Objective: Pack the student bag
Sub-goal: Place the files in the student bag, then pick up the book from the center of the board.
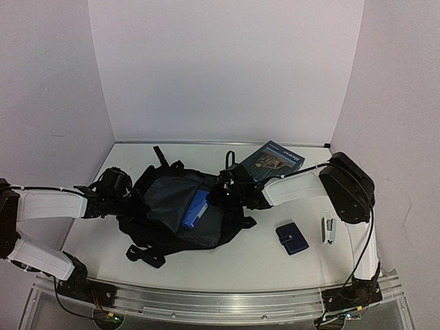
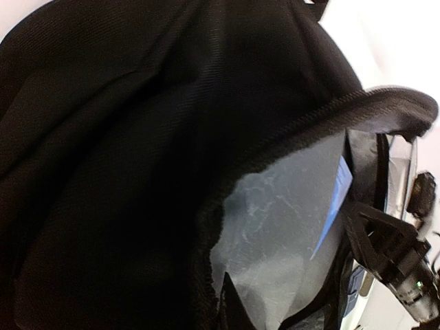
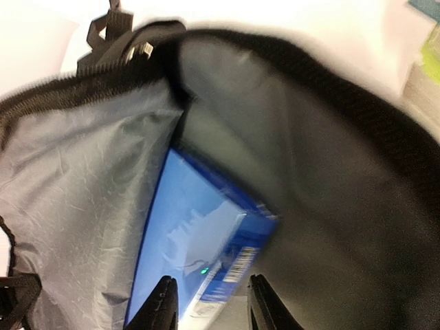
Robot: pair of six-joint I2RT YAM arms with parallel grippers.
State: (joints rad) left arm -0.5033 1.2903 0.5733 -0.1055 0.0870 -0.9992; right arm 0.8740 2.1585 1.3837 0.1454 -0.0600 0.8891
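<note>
The student bag (image 1: 172, 206), a black backpack with grey lining, lies open at mid-table. A blue box (image 1: 196, 210) stands slanted inside its mouth. My left gripper (image 1: 126, 192) is at the bag's left rim, shut on the black fabric. In the left wrist view the bag (image 2: 103, 172) fills the frame, and only one fingertip (image 2: 238, 302) shows against the lining. My right gripper (image 1: 223, 192) reaches into the opening from the right. In the right wrist view it (image 3: 211, 302) stands open, its fingers astride the near end of the blue box (image 3: 199, 240), with a gap on the right side.
A teal book (image 1: 270, 160) lies behind the right arm at the back. A small dark-blue wallet (image 1: 292, 238) and a stapler (image 1: 330, 230) rest on the table to the bag's right. White walls close in the left, back and right sides.
</note>
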